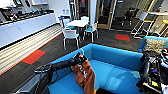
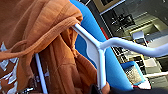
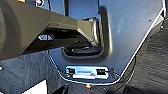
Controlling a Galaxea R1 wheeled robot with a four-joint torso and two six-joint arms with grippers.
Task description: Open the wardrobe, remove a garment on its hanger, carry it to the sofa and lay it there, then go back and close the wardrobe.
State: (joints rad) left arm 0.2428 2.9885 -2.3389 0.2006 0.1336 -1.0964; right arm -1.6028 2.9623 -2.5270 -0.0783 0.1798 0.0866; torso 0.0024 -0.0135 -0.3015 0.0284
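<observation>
- The left arm reaches out from the lower left of the head view over the large bright blue upholstered sofa (image 1: pixel 117 57), a piece with a low rounded back and smooth padded seat.
- The left tool (image 1: pixel 80 60) is clamped on the white plastic hanger (image 2: pixel 100 53), whose flat triangular neck and thin round bars show close up in the left wrist view.
- The bright orange soft-knit garment (image 1: pixel 86 75) hangs from that hanger in loose, crumpled folds over the front of the sofa seat; white printed marks (image 2: pixel 6 65) break its surface.
- In the left wrist view, the cloth shows a fine ribbed weave and a thick rolled hem draped across the hanger's shoulder.
- The right arm's dark machinery sits at the right edge of the head view; I cannot tell how the right tool stands.
- Beside the sofa stands a blue armchair (image 1: pixel 145 41) carrying a speckled, patterned cushion (image 1: pixel 155 45).
- Beyond, a white square table (image 1: pixel 77 23) is ringed by white chairs with pale blue seats (image 1: pixel 70 33).
- The floor is dark ribbed carpet with flat red rectangles (image 1: pixel 33 56).
- Long white glossy cabinets (image 1: pixel 25 26) run along the left wall.
</observation>
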